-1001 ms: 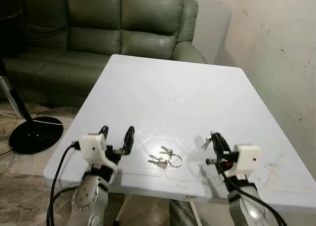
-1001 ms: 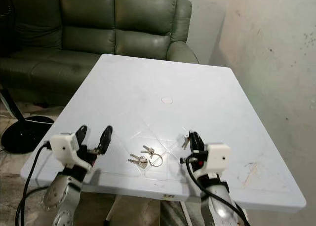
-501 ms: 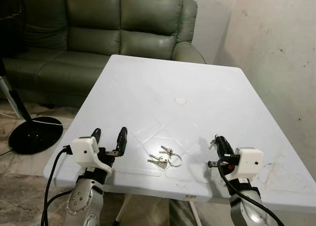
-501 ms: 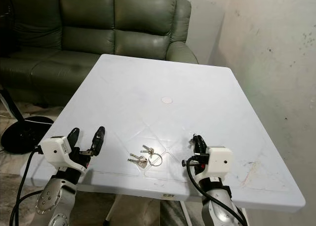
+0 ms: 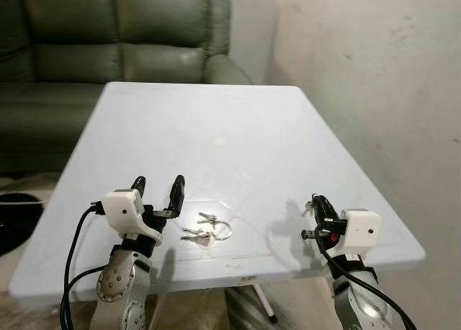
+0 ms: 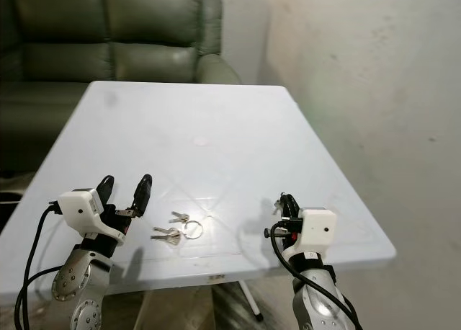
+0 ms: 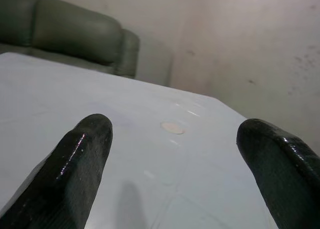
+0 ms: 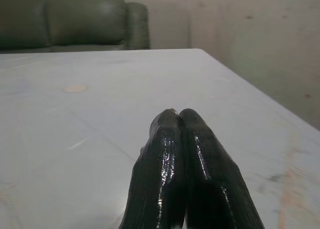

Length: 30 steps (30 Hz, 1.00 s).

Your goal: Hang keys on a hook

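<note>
White plastic bench [image 5: 216, 114] is being viewed from its near edge, w/ a green leather sofa [image 5: 108, 27] being seen past the far edge and a stained plaster wall [image 5: 374, 70] running along the right side. Keys [image 5: 204, 228] on a wire ring are being left flat on the bench, close to the near edge and roughly mid-way between the two arms, untouched by either. A small round mark [image 5: 220, 140] is being shown nr the bench centre.

Left claw [image 5: 158, 192] is being held just above the bench nr the near left corner, fingers [image 7: 75, 164] spread wide w/ nothing between them; the keys are lying just beside it, toward the right. In the left wrist view the bench top and the round mark are being framed betw. the two black fingers.

Right claw [image 6: 283, 204] is being held over the bench nr the near right corner, well apart from the keys. Its fingers [image 8: 170, 169] are being pressed together tip to tip, w/ a small key gripped, as is being shown in the right wrist view. A faint shadow [image 5: 284, 233] is being cast on the bench beside it.
</note>
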{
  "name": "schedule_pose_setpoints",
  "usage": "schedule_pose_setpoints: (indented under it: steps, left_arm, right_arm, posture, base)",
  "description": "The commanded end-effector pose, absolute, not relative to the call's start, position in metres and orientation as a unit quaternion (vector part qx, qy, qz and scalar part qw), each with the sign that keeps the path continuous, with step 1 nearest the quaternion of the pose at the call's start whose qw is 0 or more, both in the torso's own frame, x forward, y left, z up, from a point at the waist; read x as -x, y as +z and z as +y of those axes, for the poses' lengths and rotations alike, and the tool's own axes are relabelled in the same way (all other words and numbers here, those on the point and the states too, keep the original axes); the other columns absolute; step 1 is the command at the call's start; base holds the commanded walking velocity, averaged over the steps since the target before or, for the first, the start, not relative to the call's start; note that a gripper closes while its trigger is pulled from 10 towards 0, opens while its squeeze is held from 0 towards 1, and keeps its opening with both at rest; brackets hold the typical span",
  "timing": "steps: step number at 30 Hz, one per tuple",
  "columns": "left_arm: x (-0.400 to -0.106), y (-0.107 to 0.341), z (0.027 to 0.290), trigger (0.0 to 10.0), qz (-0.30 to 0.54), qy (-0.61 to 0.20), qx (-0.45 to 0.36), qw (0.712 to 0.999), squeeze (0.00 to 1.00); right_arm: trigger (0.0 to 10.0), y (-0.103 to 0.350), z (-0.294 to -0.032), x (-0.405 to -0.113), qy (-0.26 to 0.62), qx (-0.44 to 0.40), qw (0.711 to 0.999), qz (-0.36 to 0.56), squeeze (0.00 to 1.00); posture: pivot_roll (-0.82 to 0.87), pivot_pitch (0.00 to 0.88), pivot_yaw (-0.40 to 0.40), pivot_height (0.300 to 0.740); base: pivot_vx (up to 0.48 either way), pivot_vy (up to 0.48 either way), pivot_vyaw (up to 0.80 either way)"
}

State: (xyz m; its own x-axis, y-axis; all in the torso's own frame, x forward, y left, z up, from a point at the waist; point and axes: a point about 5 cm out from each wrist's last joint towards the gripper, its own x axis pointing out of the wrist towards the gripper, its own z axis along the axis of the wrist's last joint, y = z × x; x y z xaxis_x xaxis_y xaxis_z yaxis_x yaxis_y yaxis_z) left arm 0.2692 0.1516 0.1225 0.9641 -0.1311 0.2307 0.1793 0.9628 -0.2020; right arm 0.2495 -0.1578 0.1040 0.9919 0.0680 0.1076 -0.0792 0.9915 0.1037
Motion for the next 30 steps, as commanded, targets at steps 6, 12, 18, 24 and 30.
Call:
schedule_pose_setpoints:
  steps: [6,12,18,24,30]
  left_arm:
    - [-0.2726,0.1213,0.147,10.0,-0.105,-0.08,0.111,0.985,0.0]
    - [-0.2735,0.1202,0.1468,10.0,-0.103,-0.078,0.115,0.985,0.0]
    - [-0.273,0.1198,0.1465,10.0,-0.103,-0.078,0.109,0.986,0.0]
    - [-0.2719,0.118,0.1456,10.0,-0.101,-0.074,0.121,0.985,0.0]
    - [-0.2724,0.116,0.146,10.0,-0.092,-0.071,0.126,0.985,0.0]
  right_arm:
    - [10.0,0.1034,-0.157,-0.2515,0.038,-0.049,0.997,-0.048,0.0]
    - [10.0,0.104,-0.156,-0.2519,0.041,-0.05,0.997,-0.049,0.0]
    - [10.0,0.1037,-0.1556,-0.2518,0.041,-0.05,0.997,-0.049,0.0]
    - [10.0,0.1042,-0.1565,-0.2523,0.042,-0.044,0.997,-0.05,0.0]
    - [10.0,0.1072,-0.1557,-0.2525,0.045,-0.037,0.996,-0.065,0.0]
  posture:
    - [0.02,0.0,-0.064,0.74]
    - [0.02,0.0,-0.064,0.74]
    - [0.02,0.0,-0.067,0.74]
    - [0.02,0.0,-0.07,0.74]
    - [0.02,0.0,-0.07,0.74]
  base:
    - [0.0,-0.16,-0.77]
    - [0.0,0.0,-0.77]
    - [0.0,0.0,-0.76]
    - [0.0,0.0,-0.77]
    - [0.0,0.0,-0.38]
